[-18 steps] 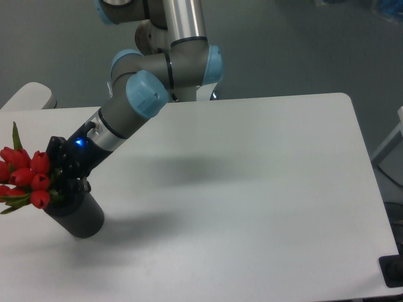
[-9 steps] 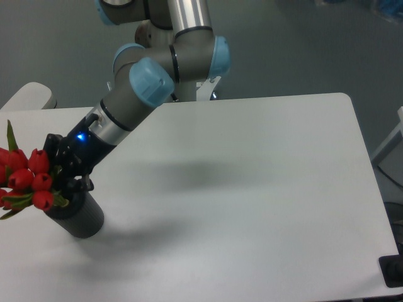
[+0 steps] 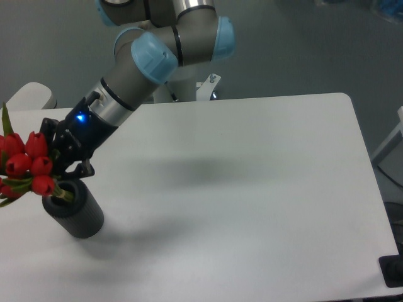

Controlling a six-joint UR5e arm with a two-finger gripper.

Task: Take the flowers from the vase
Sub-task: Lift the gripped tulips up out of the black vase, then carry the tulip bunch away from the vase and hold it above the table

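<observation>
Camera crops the flowers (image 3: 25,165) at left; tool (image 3: 63,168) grips them.

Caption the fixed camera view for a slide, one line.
UR5e gripper holding red flowers, stems partly lifted from the dark grey vase on a white table.

flowers (image 3: 28,167): red tulips, stems partly in | vase (image 3: 74,211): dk grey, upright

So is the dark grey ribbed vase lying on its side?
No, the dark grey ribbed vase stands upright on the white table, its mouth facing up.
</observation>
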